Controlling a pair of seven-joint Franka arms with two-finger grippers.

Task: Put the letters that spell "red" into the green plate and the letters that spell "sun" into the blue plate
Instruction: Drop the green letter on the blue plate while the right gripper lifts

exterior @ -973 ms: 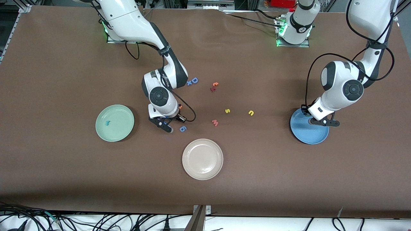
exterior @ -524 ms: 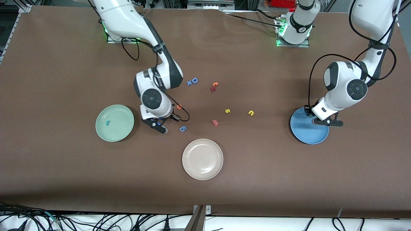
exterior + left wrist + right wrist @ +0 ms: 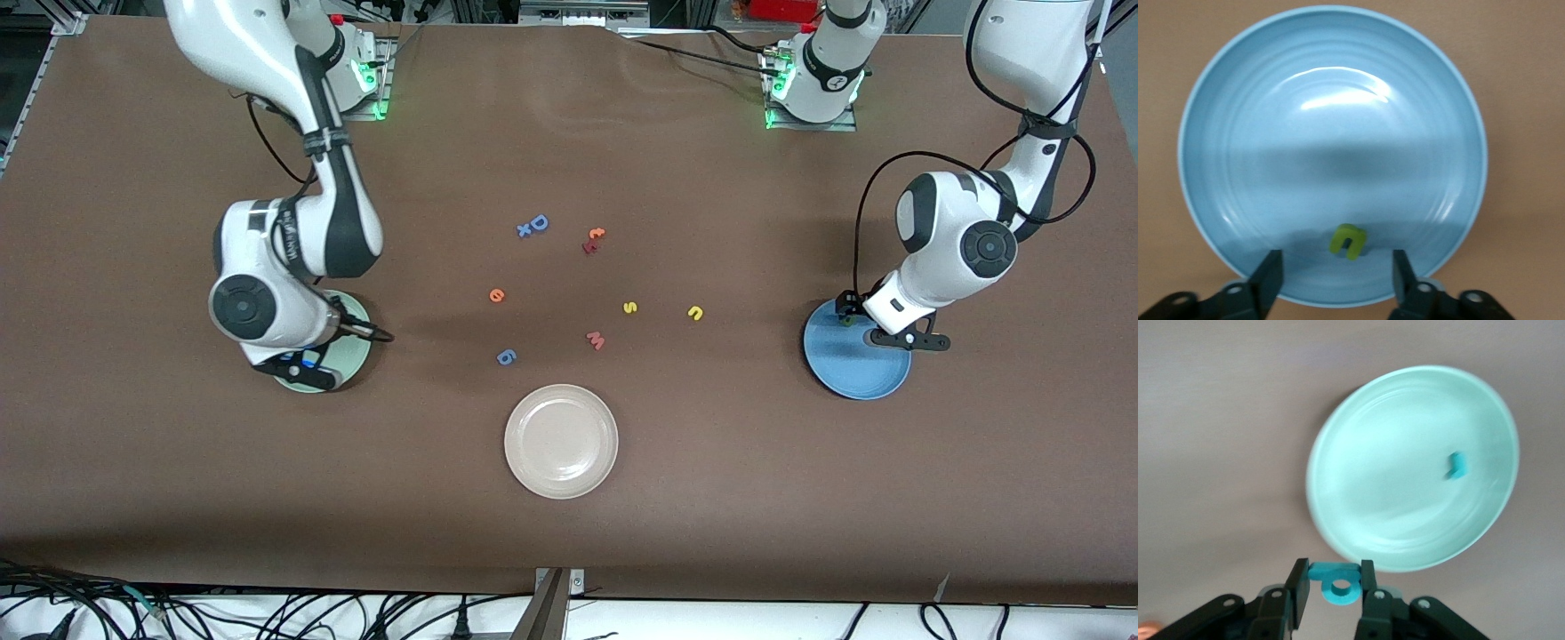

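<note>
My right gripper (image 3: 298, 364) hangs over the rim of the pale green plate (image 3: 359, 345), shut on a teal "d" (image 3: 1338, 582) between its fingers. A teal "r" (image 3: 1457, 465) lies inside the green plate (image 3: 1411, 467). My left gripper (image 3: 1335, 263) stands open over the blue plate (image 3: 845, 372), and a green "u" (image 3: 1349, 241) lies free in that plate (image 3: 1331, 120) between the spread fingers. On the bare table rest the orange "e" (image 3: 497, 295), yellow "s" (image 3: 629, 308) and yellow "n" (image 3: 695, 312).
A cream plate (image 3: 561, 440) sits nearest the front camera. A blue 6-shaped piece (image 3: 506, 356), a pink "m" (image 3: 596, 340), a periwinkle "D" (image 3: 538, 222) and an orange and dark-red pair (image 3: 593, 240) lie mid-table.
The right arm swung from beside the blue 6-shaped piece to the green plate, carrying the teal "d" and uncovering the orange "e". The left gripper opened over the blue plate.
</note>
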